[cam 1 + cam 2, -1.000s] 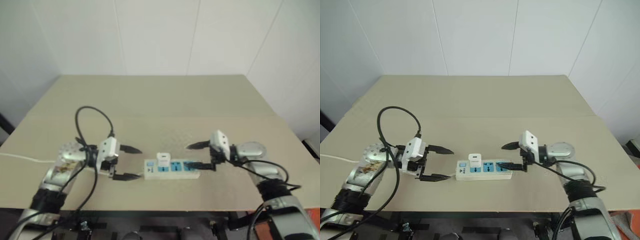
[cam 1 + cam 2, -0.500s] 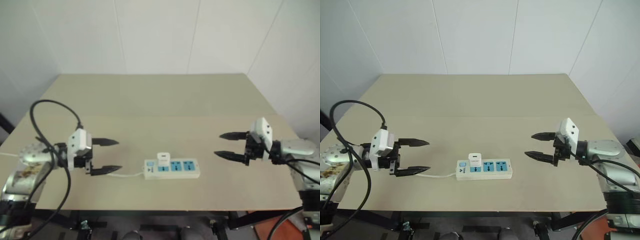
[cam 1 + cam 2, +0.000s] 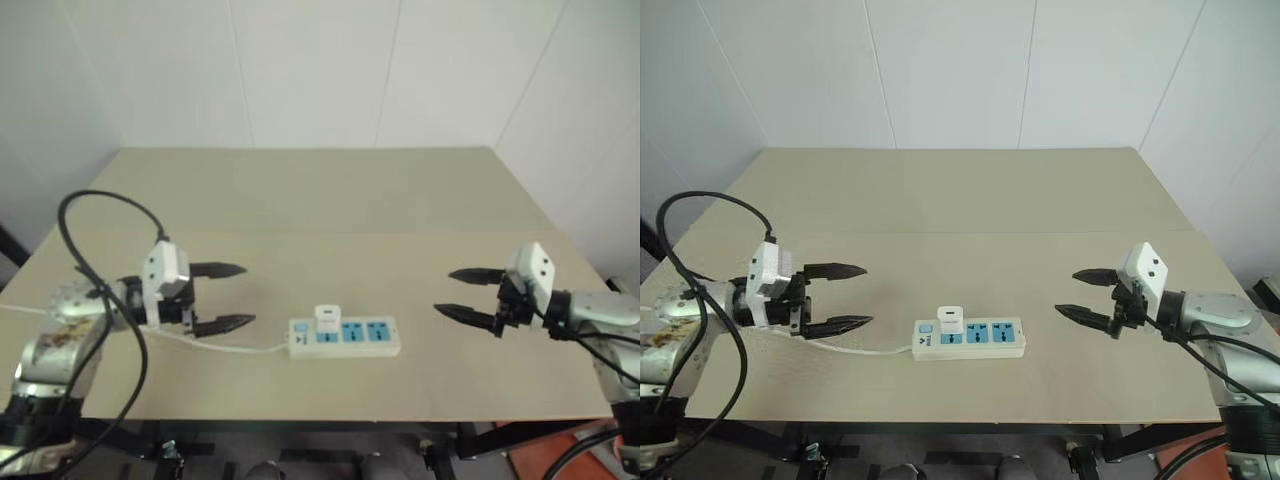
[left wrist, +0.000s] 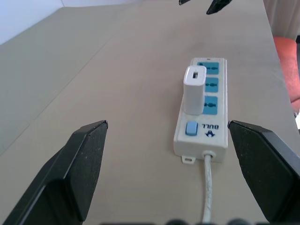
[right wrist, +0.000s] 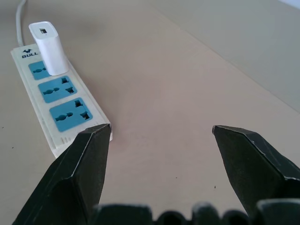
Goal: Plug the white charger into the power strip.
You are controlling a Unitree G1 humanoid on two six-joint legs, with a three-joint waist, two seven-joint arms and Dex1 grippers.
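The white charger (image 3: 951, 319) is standing upright in the socket next to the switch of the power strip (image 3: 980, 339), lying on the bench (image 3: 960, 200). The task is looking done. The left pincer (image 3: 836, 297) and the right pincer (image 3: 1078, 294) are hanging open and empty, well apart from it.

Both arms now clear of power strip (image 3: 969, 338)

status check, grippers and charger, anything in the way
Left gripper open, right gripper open, both empty, either side of the power strip. White charger upright in the strip's cord-end socket. Nothing in the way.
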